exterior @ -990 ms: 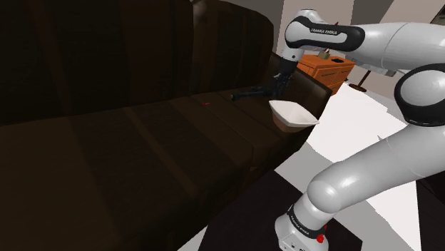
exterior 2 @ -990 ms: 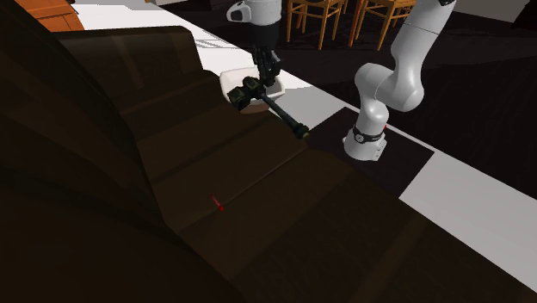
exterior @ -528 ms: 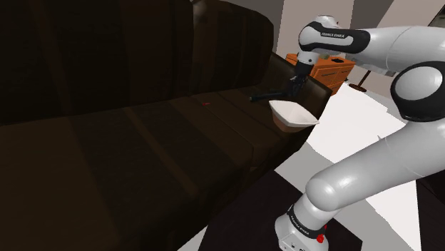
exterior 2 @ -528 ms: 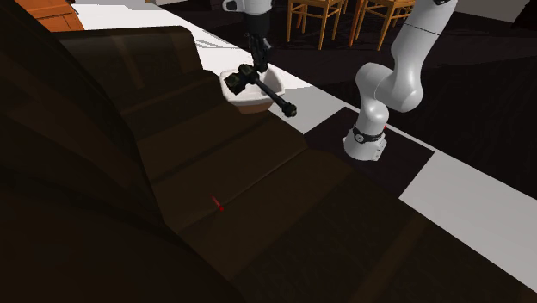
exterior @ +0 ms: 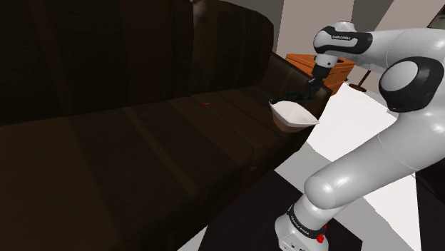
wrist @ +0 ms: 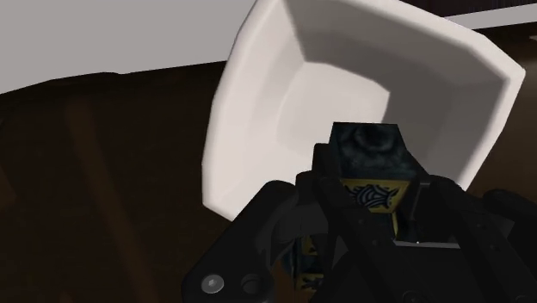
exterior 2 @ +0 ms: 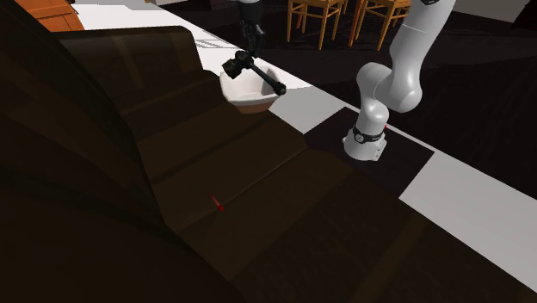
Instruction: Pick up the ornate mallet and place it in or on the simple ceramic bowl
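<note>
mallet [exterior: 287,95] in the shoulder view hangs dark and roughly level just over the white bowl [exterior: 293,114]. the gripper [exterior: 311,87] is clamped on one end of it. the bowl sits at the far end of the brown sofa [exterior: 142,142] seat, right at the front corner by the armrest.

second exterior view is clearer. the gripper [exterior 2: 252,47] comes straight down and is clenched on the mallet [exterior 2: 258,76] close to the blocky head. the thin handle sticks out on a slant past the bowl [exterior 2: 245,93] rim toward the floor side. it's above the bowl, and i can't tell if it touches.

wrist view looks down into the bowl [wrist: 344,77]. the patterned mallet [wrist: 372,172] head is squeezed between the black fingers, over the bowl's near wall.

my take on handling: it looks rigid and head-heavy, so gripping by the head is the sane spot. grab the handle's far end and it'd probably swing. the handle looks longer than the bowl is wide, so expect it to rest across the rim. the bowl seems light on a soft cushion, so a dropped head could tip or chip it.
</note>
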Motion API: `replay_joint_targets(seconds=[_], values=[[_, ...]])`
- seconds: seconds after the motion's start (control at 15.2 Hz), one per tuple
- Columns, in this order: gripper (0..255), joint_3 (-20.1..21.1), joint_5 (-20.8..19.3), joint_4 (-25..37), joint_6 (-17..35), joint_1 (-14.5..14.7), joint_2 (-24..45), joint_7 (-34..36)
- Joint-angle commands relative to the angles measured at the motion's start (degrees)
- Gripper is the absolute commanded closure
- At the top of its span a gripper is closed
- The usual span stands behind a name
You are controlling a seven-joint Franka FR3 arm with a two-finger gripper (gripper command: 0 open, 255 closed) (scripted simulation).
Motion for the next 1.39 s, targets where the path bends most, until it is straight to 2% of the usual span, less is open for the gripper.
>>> replay_joint_targets(seconds=[0.0,0.33,1.32], values=[[255,-2.05,0.42,1.83,0.15,-0.91,1.76,-3.25],[255,-7.43,3.12,7.95,0.16,-3.65,8.02,-12.10],[255,-7.71,2.81,-3.14,11.15,-3.90,7.92,-11.40]])
